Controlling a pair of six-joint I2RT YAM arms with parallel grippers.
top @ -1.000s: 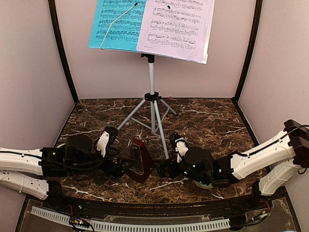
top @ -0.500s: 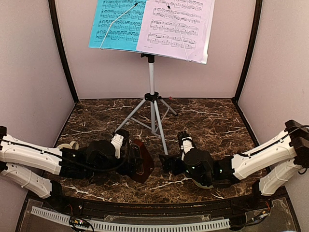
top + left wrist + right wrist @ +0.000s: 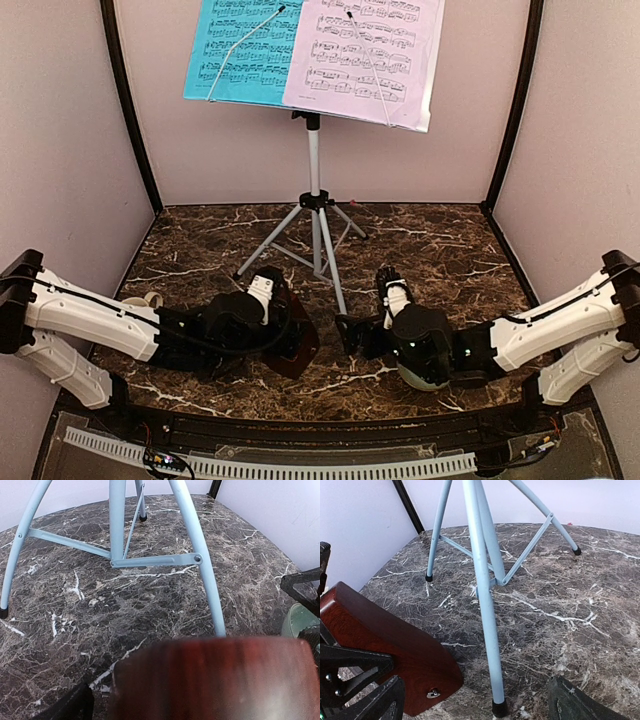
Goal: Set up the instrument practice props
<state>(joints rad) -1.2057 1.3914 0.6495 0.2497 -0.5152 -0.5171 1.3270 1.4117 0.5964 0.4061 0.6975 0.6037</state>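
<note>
The silver-white music stand (image 3: 314, 170) stands at mid table, with a blue sheet (image 3: 240, 45) and a lilac sheet (image 3: 370, 55) on its desk. The reddish-brown metronome (image 3: 297, 338) lies tilted by the stand's front leg (image 3: 487, 630). Its wood fills the bottom of the left wrist view (image 3: 210, 680). My left gripper (image 3: 200, 712) is open around it, with a gap at the one finger (image 3: 67, 707) that shows. My right gripper (image 3: 480, 710) is open just right of the metronome (image 3: 385, 640), the leg's foot between its fingers.
A pale green bowl (image 3: 420, 375) sits under my right wrist and shows at the edge of the left wrist view (image 3: 297, 622). A beige mug (image 3: 140, 300) stands behind my left arm. Tripod legs spread over the dark marble table (image 3: 440, 250). Walls enclose three sides.
My left arm has reached to the right, bringing its gripper down around the metronome. My right arm has drawn slightly right, away from it. The metronome has hardly moved.
</note>
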